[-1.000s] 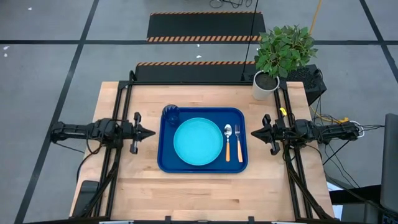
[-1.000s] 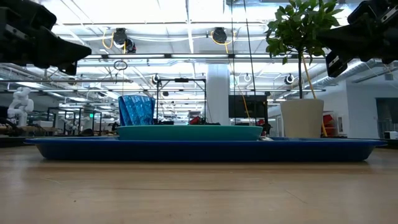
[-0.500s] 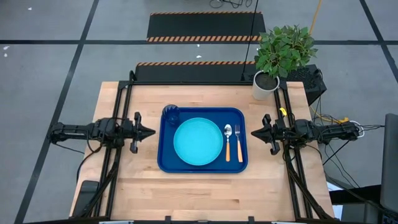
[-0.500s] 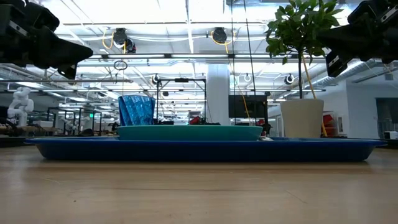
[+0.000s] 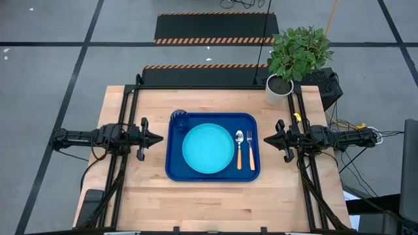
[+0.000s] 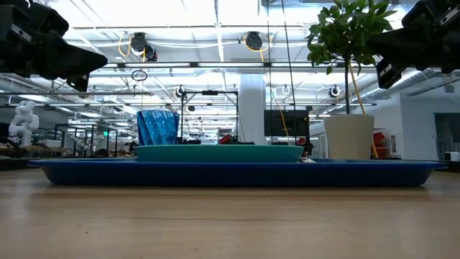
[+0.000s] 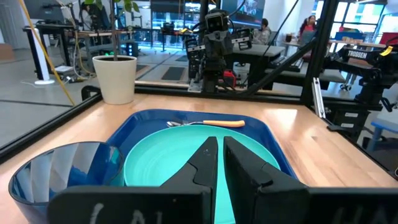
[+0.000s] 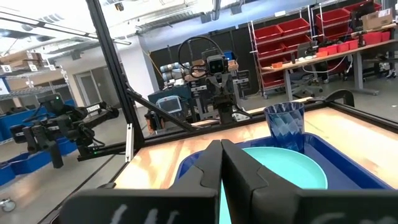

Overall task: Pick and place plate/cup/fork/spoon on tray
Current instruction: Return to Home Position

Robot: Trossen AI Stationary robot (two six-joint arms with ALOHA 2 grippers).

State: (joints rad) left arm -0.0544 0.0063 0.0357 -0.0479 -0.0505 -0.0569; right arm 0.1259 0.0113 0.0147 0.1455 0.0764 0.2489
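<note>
The dark blue tray (image 5: 176, 171) lies mid-table. On it rest the light cyan plate (image 5: 208, 149), the blue cup (image 5: 179, 119) upright at its far left corner, and the orange-handled spoon (image 5: 239, 149) and fork (image 5: 249, 149) side by side to the right of the plate. My left gripper (image 5: 160, 138) hovers level just left of the tray and points at it. Its fingers (image 7: 208, 155) stand a narrow slit apart with nothing between them. My right gripper (image 5: 265, 139) hovers just right of the tray, shut on nothing, its tips (image 8: 221, 146) pointing at the tray.
A potted plant in a white pot (image 5: 278, 89) stands at the table's far right corner. Black frame rails (image 5: 127, 104) run along the table's left and right sides. Bare wood (image 5: 209, 202) lies between the tray and the near edge.
My left gripper has rolled slightly about the line it points along, staying in place beside the tray. Nothing on the tray has moved.
</note>
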